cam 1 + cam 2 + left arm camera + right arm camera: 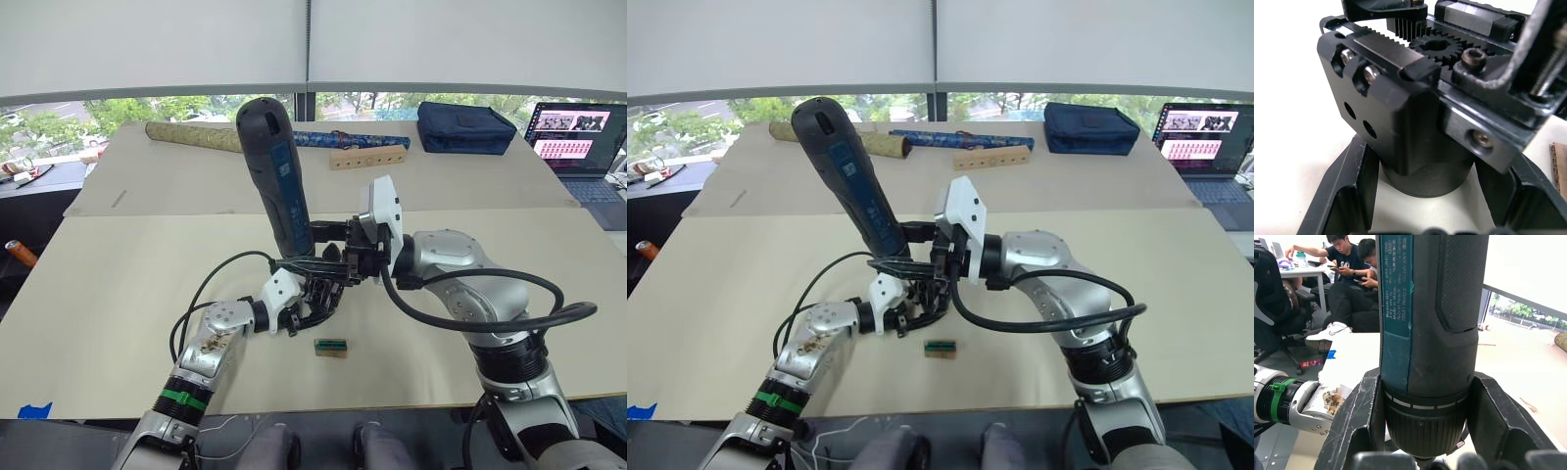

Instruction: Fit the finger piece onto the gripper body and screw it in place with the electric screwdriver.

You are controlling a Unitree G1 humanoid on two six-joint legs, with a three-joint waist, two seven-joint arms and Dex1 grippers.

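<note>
A broad beige surface [118, 264] stands before a window with white blinds and green trees outside; at its far edge lie a long patterned roll [191, 136], a dark blue roll [338, 140], a drilled wooden block [367, 157], a navy pouch [465, 127] and an open laptop [578, 137]. In the right wrist view two people sit at a desk near a black chair. The electric screwdriver [279, 176] stands nearly upright at mid-surface, rounded end up, clenched near its lower collar by the right claw [1425, 431]; its teal label reads "Bosch GO" and "Made in Malaysia", the finer print unreadable. Beneath its tip, the gripper body [1415, 127], showing gear teeth and screw heads, is grasped at its round base by the left claw [312, 311]. Just beside it lies a small tan-and-green block [331, 347].
</note>
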